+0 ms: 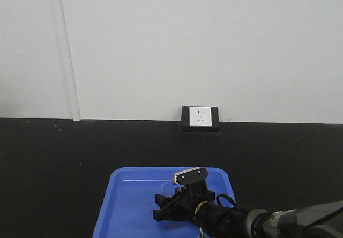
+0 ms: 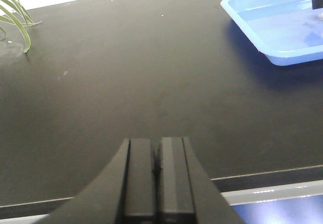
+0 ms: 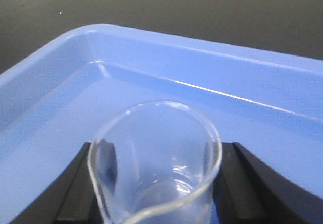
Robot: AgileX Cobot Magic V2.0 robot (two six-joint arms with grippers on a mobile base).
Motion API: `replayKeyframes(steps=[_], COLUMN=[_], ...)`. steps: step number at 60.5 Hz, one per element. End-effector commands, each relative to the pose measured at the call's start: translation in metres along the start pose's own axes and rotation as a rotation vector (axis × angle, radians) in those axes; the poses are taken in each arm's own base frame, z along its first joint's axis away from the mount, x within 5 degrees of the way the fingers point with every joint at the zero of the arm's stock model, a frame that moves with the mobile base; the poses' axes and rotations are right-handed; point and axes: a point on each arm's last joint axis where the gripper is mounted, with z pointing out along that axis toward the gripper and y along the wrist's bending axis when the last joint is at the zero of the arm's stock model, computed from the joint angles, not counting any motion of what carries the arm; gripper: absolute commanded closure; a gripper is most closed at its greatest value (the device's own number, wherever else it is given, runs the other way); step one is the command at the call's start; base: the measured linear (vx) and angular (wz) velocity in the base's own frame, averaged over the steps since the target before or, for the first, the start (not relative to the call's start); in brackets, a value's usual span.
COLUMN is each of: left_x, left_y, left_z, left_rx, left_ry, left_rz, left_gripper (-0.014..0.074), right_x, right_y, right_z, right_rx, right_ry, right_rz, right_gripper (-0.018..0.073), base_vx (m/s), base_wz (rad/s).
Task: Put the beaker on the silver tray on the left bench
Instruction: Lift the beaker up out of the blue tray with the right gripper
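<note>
The small clear glass beaker (image 3: 166, 183) with a pouring spout stands upright inside the blue tray (image 3: 75, 98). My right gripper (image 3: 161, 146) has a black finger against each side of it and is shut on it. In the front view the right gripper (image 1: 172, 201) is low over the blue tray (image 1: 126, 195), and the beaker (image 1: 167, 187) shows only faintly. My left gripper (image 2: 156, 142) is shut and empty above the black bench (image 2: 126, 72), with the blue tray (image 2: 272, 27) far to its right. No silver tray is in view.
Green plant leaves (image 2: 12, 12) hang at the bench's far left. A wall socket (image 1: 200, 118) sits on the wall behind the tray. The bench's front edge (image 2: 272, 172) runs just beyond my left gripper.
</note>
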Motion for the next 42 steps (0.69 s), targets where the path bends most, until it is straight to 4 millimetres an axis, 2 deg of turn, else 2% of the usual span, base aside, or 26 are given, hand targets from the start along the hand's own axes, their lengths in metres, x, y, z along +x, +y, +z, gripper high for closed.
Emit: replayKeyframes(steps=[1, 5, 7, 14, 21, 24, 30, 33, 42], left_x=[-0.001, -0.001, -0.001, -0.001, -0.001, -0.001, -0.001, -0.001, -0.001], left_y=[-0.001, -0.001, -0.001, -0.001, -0.001, -0.001, -0.001, -0.001, -0.001], left_z=[0.002, 0.002, 0.002, 0.002, 0.002, 0.002, 0.002, 0.002, 0.002], left_rx=[0.003, 0.003, 0.003, 0.003, 0.003, 0.003, 0.003, 0.003, 0.003], left_ry=[-0.067, -0.067, -0.067, -0.067, -0.067, -0.067, -0.067, -0.067, -0.067], left_rz=[-0.001, -0.001, -0.001, -0.001, -0.001, -0.001, -0.001, -0.001, -0.001], left_gripper=[0.0595, 0.0595, 0.0595, 0.0595, 0.0595, 0.0595, 0.0595, 0.0595, 0.0595], right_x=[-0.047, -0.052, -0.055, -0.077, -0.106, -0.123, -0.143, -0.156, -0.167], right_y=[0.009, 0.01, 0.011, 0.013, 0.016, 0.018, 0.021, 0.024, 0.033], right_z=[-0.009, -0.011, -0.013, -0.026, -0.048, -0.063, -0.089, -0.108, -0.162], right_rx=[-0.046, -0.044, -0.041, -0.015, 0.034, 0.057, 0.109, 0.126, 0.137], right_ry=[-0.178, -0.181, -0.181, -0.165, -0.128, -0.117, -0.064, -0.06, -0.077], right_rz=[-0.014, -0.017, -0.016, -0.026, -0.034, -0.038, -0.04, -0.042, -0.056], right_gripper=[0.0407, 0.0543, 0.0578, 0.0575, 0.0575, 0.0575, 0.0573, 0.0573, 0.0573], base_vx=[0.0, 0.0, 0.0, 0.0, 0.0, 0.0, 0.0, 0.0, 0.0], base_wz=[0.0, 0.0, 0.0, 0.0, 0.0, 0.0, 0.0, 0.0, 0.0])
